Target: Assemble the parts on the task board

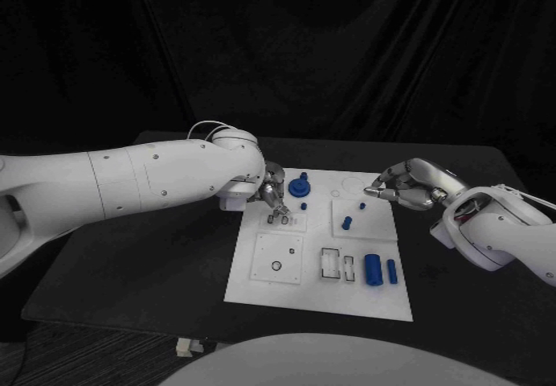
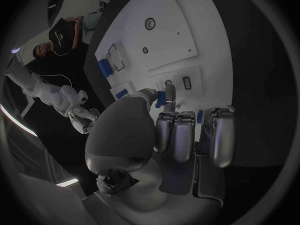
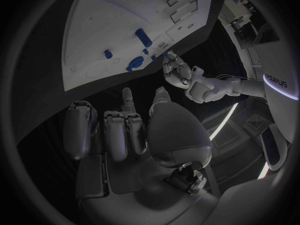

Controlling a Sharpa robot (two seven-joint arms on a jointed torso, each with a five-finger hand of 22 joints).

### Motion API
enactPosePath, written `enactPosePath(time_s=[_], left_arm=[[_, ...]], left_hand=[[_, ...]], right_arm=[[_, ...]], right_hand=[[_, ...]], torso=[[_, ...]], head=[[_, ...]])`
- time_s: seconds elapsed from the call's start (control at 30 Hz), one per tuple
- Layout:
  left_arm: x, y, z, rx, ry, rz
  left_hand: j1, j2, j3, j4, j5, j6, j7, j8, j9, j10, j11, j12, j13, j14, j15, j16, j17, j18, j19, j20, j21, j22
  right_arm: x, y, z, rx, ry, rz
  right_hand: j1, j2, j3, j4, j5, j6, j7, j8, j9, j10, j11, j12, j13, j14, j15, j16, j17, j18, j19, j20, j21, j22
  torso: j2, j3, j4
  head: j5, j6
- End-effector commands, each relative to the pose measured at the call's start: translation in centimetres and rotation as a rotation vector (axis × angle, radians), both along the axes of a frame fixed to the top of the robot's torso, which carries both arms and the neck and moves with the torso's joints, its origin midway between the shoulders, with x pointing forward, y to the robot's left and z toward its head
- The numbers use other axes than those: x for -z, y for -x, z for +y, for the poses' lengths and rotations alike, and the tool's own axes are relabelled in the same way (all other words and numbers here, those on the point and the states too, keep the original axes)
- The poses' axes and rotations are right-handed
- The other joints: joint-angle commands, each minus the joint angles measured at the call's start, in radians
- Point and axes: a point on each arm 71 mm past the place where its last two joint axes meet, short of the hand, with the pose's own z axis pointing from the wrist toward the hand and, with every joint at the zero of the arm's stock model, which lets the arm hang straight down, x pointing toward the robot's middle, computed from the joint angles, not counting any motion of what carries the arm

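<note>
Task board (image 1: 290, 285), a white plate, lies in the middle of the black worktop (image 1: 151, 265). Going from left to right, the left hand (image 1: 269, 193) hangs over the board's far left corner, its fingers curled downward, pinching a small blue part (image 2: 160, 99) between thumb and fingertip just above a slotted panel. Just beside it stands a round blue part with a peg (image 1: 300, 187), and a small blue peg (image 1: 304, 206) sits near. Further right, a short blue cylinder (image 1: 349, 220) lies on a raised panel. At the near right lie a thick blue cylinder (image 1: 373, 269) and a slimmer blue bar (image 1: 393, 272). The right hand (image 1: 408, 186) hovers at the board's far right edge, fingers curled in, holding nothing.
</note>
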Motion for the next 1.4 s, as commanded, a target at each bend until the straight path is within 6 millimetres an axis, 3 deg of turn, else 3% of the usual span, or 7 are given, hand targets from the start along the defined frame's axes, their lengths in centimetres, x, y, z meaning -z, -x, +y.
enactPosePath(time_s=[0.03,0.67,1.4], left_arm=[[0.2,0.1,-0.2,0.009,-0.025,0.077],[0.5,-1.0,-1.0,-0.033,-0.091,0.078],[1.0,-0.9,-1.5,-0.009,-0.124,0.111]], left_hand=[[-0.002,-0.006,0.048,-0.042,-0.004,-0.003,-0.003,0.004,-0.002,0.045,-0.002,-0.002,0.188,0.106,-0.003,0.003,0.263,0.006,0.047,0.0,-0.002,0.226],[-0.04,-0.001,0.074,-0.039,-0.026,-0.004,-0.001,0.004,-0.006,0.047,-0.001,0.0,0.19,0.106,-0.002,0.003,0.263,0.006,0.047,0.0,-0.002,0.226],[-0.054,-0.007,0.08,-0.045,-0.046,-0.004,-0.001,0.0,-0.011,0.047,0.0,0.0,0.19,0.106,-0.001,0.003,0.263,0.006,0.047,0.001,-0.003,0.226]], right_arm=[[0.2,0.0,0.0,0.008,0.01,0.012],[0.2,0.0,0.2,0.002,0.01,0.014],[0.2,0.0,0.3,0.0,0.007,0.011]], right_hand=[[-0.001,0.009,-0.004,-0.001,0.003,-0.005,0.002,-0.006,-0.001,0.104,0.008,0.004,0.263,0.099,0.007,-0.003,0.233,0.016,-0.005,0.003,-0.005,0.188],[-0.001,0.009,-0.004,-0.001,0.003,-0.005,0.002,-0.006,-0.001,0.104,0.008,0.004,0.263,0.099,0.007,-0.003,0.233,0.016,-0.005,0.003,-0.005,0.188],[0.004,0.011,-0.005,-0.002,0.005,-0.005,0.002,-0.006,-0.002,0.104,0.008,0.004,0.263,0.099,0.007,-0.004,0.233,0.017,-0.005,0.003,-0.007,0.188]], torso=[[0.001,0.0,0.0001],[0.0,0.0,0.0008],[0.0,-0.0001,0.0006]], head=[[0.003,0.0],[0.005,0.0],[0.007,0.0]])
